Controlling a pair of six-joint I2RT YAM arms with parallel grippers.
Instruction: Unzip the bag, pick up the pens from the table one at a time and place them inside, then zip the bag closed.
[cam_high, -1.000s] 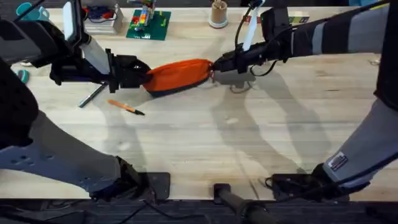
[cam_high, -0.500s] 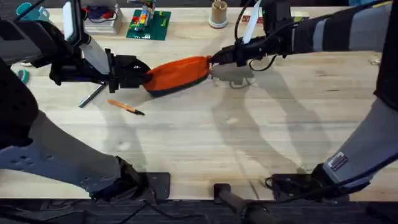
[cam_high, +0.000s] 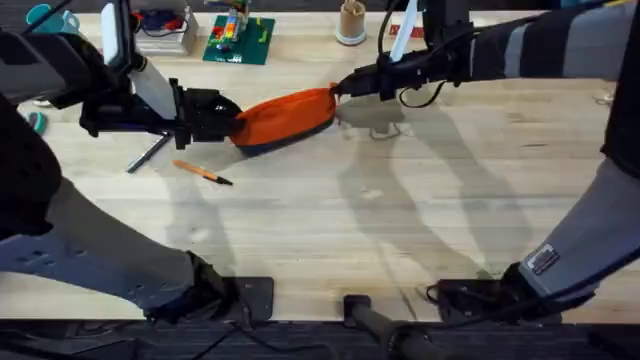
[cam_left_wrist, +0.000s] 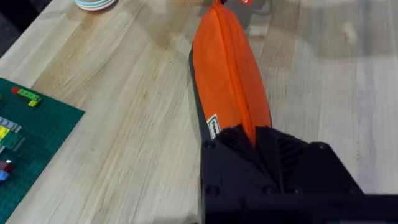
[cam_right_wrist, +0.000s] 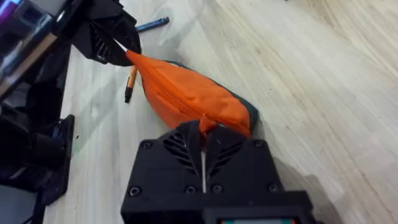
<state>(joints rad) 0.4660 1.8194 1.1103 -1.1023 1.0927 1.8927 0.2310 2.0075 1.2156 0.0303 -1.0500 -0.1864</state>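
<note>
The orange bag (cam_high: 288, 117) lies stretched between both grippers at the back of the table (cam_high: 400, 220). My left gripper (cam_high: 235, 122) is shut on its left end, seen close in the left wrist view on the bag (cam_left_wrist: 231, 81) with the gripper (cam_left_wrist: 249, 132) clamped over the fabric. My right gripper (cam_high: 338, 91) is shut on the right end by the zipper, holding that end slightly raised; the right wrist view shows the bag (cam_right_wrist: 186, 93) and this gripper (cam_right_wrist: 203, 127). An orange pen (cam_high: 203, 173) and a dark pen (cam_high: 150, 153) lie on the table in front of the left gripper.
A green brick baseplate (cam_high: 238, 38), a stack of small items (cam_high: 165, 30) and a wooden cup (cam_high: 351, 22) stand along the far edge. The wide front half of the table is bare wood.
My right gripper has moved toward the far edge and up, lifting the bag's right end with it. The left gripper and both pens have stayed put.
</note>
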